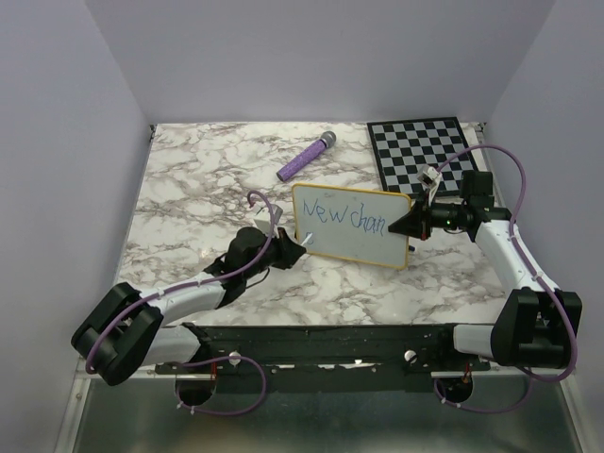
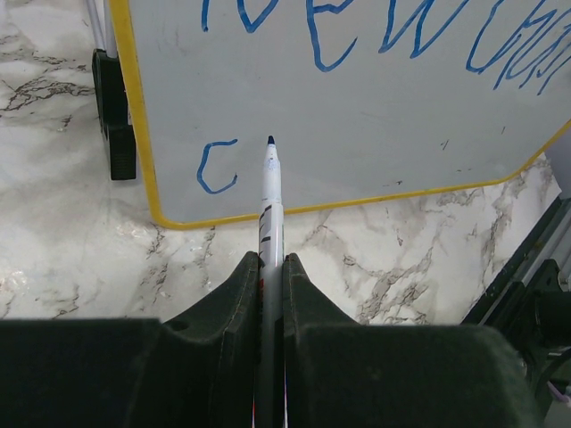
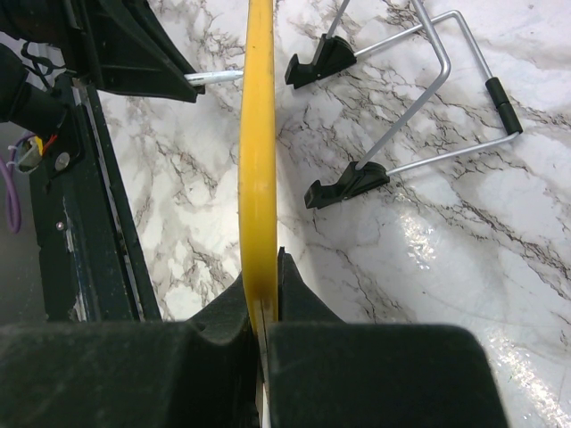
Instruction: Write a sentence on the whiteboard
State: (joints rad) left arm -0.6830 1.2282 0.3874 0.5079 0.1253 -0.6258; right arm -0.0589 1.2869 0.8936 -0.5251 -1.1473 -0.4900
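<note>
We see the right gripper (image 3: 261, 278) clamping the yellow edge of the probably light, rigid, tippy whiteboard (image 1: 363, 247) while the left gripper (image 2: 270, 260) pinches a marker (image 2: 270, 192).

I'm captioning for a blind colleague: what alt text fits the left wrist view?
The left gripper, shut on a marker, points its tip at the whiteboard beside a blue C that starts a second line of the sentence. The yellow-framed board stands on a marbled table.
</note>
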